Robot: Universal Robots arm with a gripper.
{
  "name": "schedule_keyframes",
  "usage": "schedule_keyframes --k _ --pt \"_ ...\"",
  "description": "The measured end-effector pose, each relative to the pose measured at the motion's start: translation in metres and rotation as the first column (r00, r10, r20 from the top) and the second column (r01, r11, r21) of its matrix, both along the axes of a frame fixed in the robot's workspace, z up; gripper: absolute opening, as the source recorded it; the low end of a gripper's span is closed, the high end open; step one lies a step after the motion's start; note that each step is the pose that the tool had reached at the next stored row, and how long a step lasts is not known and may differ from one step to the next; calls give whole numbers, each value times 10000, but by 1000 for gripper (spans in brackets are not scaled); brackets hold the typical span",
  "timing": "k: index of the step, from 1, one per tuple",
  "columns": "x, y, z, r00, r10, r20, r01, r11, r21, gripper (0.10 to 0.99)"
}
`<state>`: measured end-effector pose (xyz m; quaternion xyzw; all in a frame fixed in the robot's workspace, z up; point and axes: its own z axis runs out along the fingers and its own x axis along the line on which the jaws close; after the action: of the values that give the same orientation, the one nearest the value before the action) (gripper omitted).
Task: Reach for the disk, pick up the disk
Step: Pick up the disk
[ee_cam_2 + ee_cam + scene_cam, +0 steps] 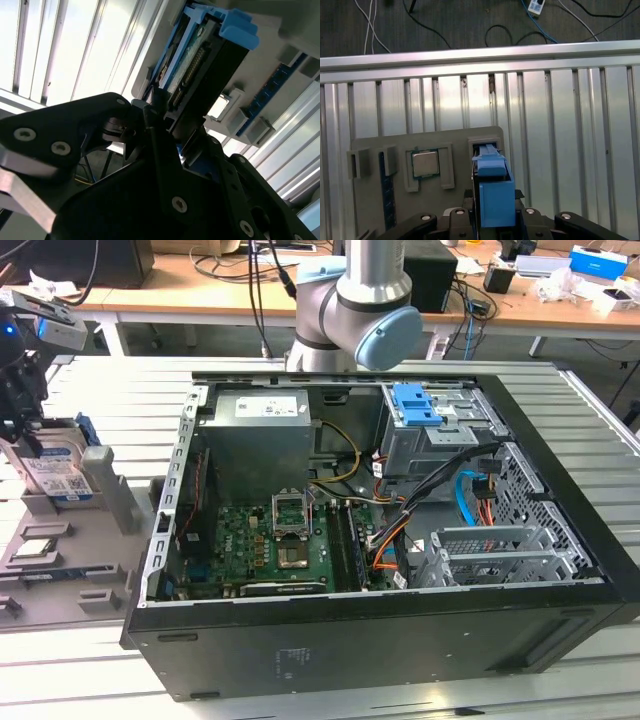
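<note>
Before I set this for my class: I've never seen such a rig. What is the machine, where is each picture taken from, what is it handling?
It is one robot arm with a gripper. The exterior view, from a camera off the arm, shows an open computer case on a slatted metal table, with a grey holder at that view's left. Both wrist views come from cameras riding on the arm. They show the disk standing on edge in the holder, the gripper right at it. A small square chip lies in the holder beside it.
</note>
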<state>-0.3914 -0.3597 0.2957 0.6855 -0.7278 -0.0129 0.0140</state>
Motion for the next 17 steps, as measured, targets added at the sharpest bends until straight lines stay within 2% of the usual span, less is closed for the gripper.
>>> schedule_keyframes --k 7,17 --pt "1 0 108 10000 0 0 0 10000 0 369" --pt "3 1 323 10000 1 0 -1 10000 0 369"
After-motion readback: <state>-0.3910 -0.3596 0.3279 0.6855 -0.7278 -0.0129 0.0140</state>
